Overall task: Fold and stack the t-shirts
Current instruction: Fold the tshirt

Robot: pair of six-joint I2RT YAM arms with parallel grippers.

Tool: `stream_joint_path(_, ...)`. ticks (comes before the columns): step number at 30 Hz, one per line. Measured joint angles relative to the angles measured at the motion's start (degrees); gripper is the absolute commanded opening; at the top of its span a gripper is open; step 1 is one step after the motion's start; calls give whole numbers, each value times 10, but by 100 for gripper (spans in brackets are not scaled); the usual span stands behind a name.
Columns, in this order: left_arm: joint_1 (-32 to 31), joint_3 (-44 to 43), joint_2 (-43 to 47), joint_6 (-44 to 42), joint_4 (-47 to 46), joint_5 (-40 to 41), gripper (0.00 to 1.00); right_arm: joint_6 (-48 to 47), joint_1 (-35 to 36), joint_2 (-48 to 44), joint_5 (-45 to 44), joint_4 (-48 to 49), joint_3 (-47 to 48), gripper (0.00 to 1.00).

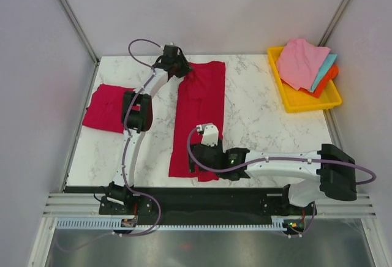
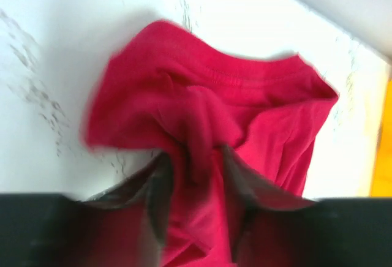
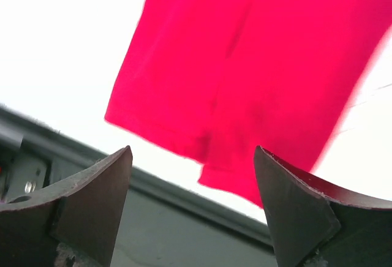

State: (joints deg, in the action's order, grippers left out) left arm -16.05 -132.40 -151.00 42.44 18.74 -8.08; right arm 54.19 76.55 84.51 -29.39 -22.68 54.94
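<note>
A crimson t-shirt [image 1: 199, 111] lies folded lengthwise as a long strip down the middle of the marble table. A second crimson t-shirt [image 1: 108, 106] lies folded at the left edge. My left gripper [image 1: 177, 66] is at the strip's far left corner, opening on a bunch of its collar end [image 2: 202, 138], which puckers between the fingers [image 2: 156, 187]. My right gripper [image 1: 197, 160] hovers over the strip's near end, open and empty; the hem [image 3: 208, 150] shows between its fingers [image 3: 101, 187].
A yellow tray [image 1: 303, 100] at the back right holds pink, teal and orange cloths [image 1: 303, 63]. A black rail [image 1: 202, 196] runs along the table's near edge. Grey walls stand close on the left and right.
</note>
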Motion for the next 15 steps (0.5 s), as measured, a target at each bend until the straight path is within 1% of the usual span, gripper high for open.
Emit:
stream_joint_path(1, 3, -9, -3, -4, 0, 0, 64, -10, -15, -10, -1, -5, 0, 88)
stream_joint_path(2, 6, -14, -4, -9, -2, 1, 73, -21, -37, -21, -1, -10, 0, 88)
stream_joint_path(3, 9, -17, -5, -12, -2, 3, 87, -34, -62, -32, 1, -11, 0, 86)
stream_joint_path(4, 13, -20, -5, -17, -4, 5, 95, -47, -90, -42, 3, -11, 0, 85)
stream_joint_path(5, 17, -21, -5, -20, -7, 5, 100, -59, -122, -49, 8, -10, 0, 84)
stream_joint_path(10, 35, -17, -2, -36, -14, 5, 100, -118, -266, -48, 47, 15, 0, 77)
stream_joint_path(11, 38, -5, 5, -43, -17, 5, 100, -127, -287, -40, 59, 22, 2, 73)
stream_joint_path(14, 45, 50, 42, -67, -17, 4, 100, -141, -334, -2, 96, 51, 11, 68)
stream_joint_path(15, 47, 77, 60, -75, -19, 3, 100, -142, -350, 15, 112, 64, 14, 68)
